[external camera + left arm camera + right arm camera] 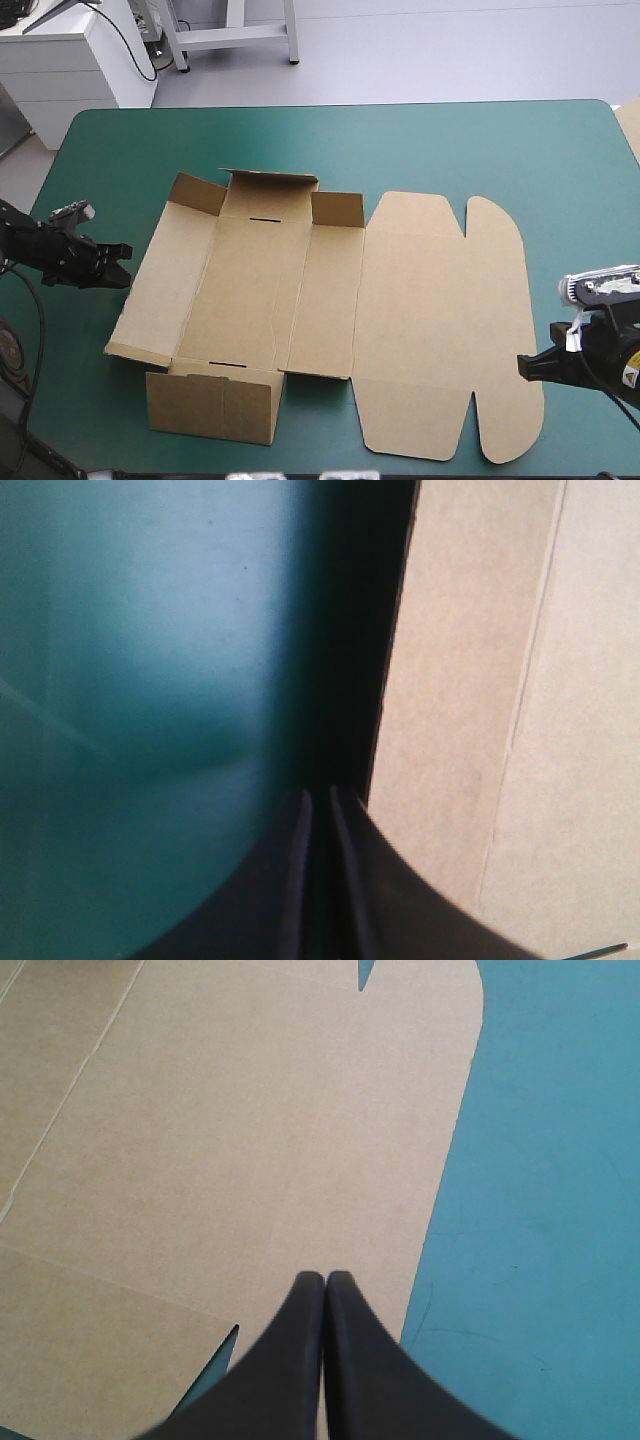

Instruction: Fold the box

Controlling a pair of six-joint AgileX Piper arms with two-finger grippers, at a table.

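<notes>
The left end effector, its two black fin-shaped fingers pressed together into one point and holding nothing, is hanging low over the teal-green tabletop cover, just beside the left edge of the brown cut-board box; whether it is touching cannot be told. The right end effector, likewise closed and empty, is pointing over the rounded near-right corner of the box's flat lid panel.

The box is lying mid-tabletop between both arms. Its left half is forming a shallow open tray: the near wall is standing upright, the far wall is rising with corner tabs beside it, and the left wall is leaning outward. The matte, creased board is showing a narrow slot. A pale board sliver is sitting at the tabletop's right edge.
</notes>
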